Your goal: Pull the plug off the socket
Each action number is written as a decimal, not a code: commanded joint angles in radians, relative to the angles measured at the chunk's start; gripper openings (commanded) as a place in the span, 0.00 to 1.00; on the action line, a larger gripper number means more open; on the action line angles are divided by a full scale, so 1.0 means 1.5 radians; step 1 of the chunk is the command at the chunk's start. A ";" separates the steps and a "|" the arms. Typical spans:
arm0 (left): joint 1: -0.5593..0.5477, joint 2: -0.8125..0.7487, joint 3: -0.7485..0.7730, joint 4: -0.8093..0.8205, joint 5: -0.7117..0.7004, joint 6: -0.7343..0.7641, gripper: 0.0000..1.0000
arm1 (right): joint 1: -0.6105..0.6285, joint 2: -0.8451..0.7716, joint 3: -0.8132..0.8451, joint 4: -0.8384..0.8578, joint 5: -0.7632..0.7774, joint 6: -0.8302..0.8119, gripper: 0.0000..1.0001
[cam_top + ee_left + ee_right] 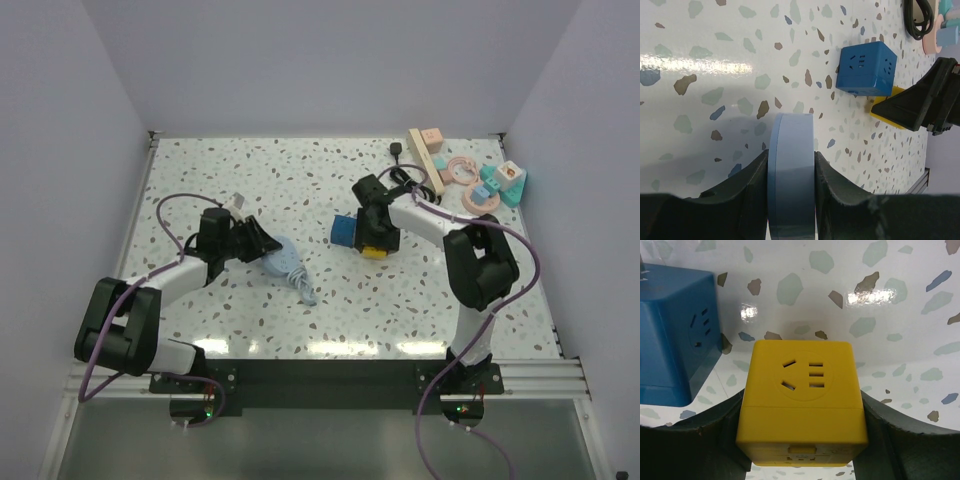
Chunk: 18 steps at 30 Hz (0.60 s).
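The socket (426, 160), a cream bar, lies at the table's far right. The black plug (400, 152) sits against its left side, and its thin black cord (415, 182) coils below; the cord (918, 21) also shows in the left wrist view. Neither gripper touches them. My left gripper (262, 243) (790, 161) is shut on a pale blue disc (283, 258) (791, 150) held on edge. Mid-table, my right gripper (372, 243) (802, 402) is shut on a yellow outlet cube (376, 250) (805, 390) (884, 107).
A blue outlet cube (345, 230) (866, 68) (675, 335) stands just left of the yellow one. A pale cord (303, 288) trails from the disc. A pink block (432, 137), pink rings (462, 170) and teal toys (505, 182) crowd the far right corner. White walls enclose the table.
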 commanded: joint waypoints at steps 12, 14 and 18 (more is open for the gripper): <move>0.040 -0.006 0.034 -0.018 -0.015 0.040 0.00 | -0.001 -0.010 0.021 0.088 -0.073 -0.010 0.65; 0.047 -0.002 0.040 -0.022 -0.014 0.043 0.00 | -0.001 0.001 0.035 0.082 -0.077 -0.013 0.65; 0.053 0.002 0.047 -0.028 -0.010 0.048 0.00 | -0.001 0.021 0.056 0.072 -0.085 -0.011 0.72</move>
